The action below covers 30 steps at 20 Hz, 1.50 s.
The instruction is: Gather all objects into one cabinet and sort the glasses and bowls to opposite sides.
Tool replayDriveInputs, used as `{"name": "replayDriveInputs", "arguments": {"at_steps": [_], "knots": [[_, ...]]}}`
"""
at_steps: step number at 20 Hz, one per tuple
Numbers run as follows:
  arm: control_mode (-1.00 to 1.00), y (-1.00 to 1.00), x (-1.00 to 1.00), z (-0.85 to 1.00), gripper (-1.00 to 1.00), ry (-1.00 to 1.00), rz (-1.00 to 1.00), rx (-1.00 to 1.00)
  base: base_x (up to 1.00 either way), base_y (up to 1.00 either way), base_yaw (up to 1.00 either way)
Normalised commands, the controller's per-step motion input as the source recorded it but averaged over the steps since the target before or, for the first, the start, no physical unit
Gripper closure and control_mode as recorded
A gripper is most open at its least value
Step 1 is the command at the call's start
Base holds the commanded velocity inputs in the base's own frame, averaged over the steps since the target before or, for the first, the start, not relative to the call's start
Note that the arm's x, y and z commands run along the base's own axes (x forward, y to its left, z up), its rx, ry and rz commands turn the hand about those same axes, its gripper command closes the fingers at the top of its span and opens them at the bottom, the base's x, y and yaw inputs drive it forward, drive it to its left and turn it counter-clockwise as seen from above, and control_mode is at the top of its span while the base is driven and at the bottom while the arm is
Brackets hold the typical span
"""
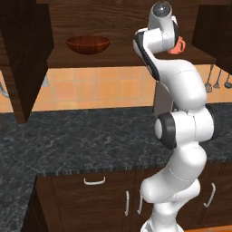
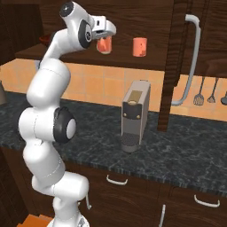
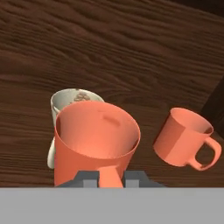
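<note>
**Inspector:** Setting first. The cabinet point(image 1: 113, 18), dark wood with a grained back, hangs over the speckled black table point(image 1: 90, 136); its shelf carries everything of interest.

**Assistant:** And the contents, largest down?

**Inspector:** The brown wooden bowl point(image 1: 88, 44) sits on the shelf well off to one side of the end effector point(image 3: 109, 175), with bare shelf between. The end effector itself is pinching the handle of a red-orange cup point(image 3: 94, 140), one finger on each side, the cup upright with its mouth open to the hand camera.

**Assistant:** Neighbours?

**Inspector:** A cream mug point(image 3: 70, 98) stands directly beyond the held cup, touching or nearly so; I cannot tell which. A red-orange handled mug point(image 3: 186, 138) stands near on the other side, apart, handle turned away.

**Assistant:** Room to move?

**Inspector:** In my judgement, tight ahead; open room lies toward the bowl's side and back toward the shelf's front edge.
</note>
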Motion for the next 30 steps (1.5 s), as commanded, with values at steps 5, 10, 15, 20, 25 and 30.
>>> {"name": "replayDriveInputs", "arguments": {"at_steps": [5,10,15,20,25,30], "knots": [[-1.0,-0.24,0.0,-0.04,1.0,0.03,-0.1,-0.02,0.0,0.0,0.0],[-1.0,-0.48,0.0,-0.17,1.0,0.02,-0.1,-0.04,0.0,0.0,0.0],[-1.0,-0.44,0.0,0.0,1.0,0.0,-0.07,0.05,0.0,0.0,0.0],[-1.0,-0.1,0.05,0.0,1.0,0.02,0.0,0.13,0.0,0.0,0.0],[-1.0,0.0,0.11,-0.06,1.0,0.02,0.0,0.03,0.0,0.0,0.0],[-1.0,0.0,0.19,-0.25,1.0,0.01,0.0,-0.05,0.0,0.0,0.0]]}}
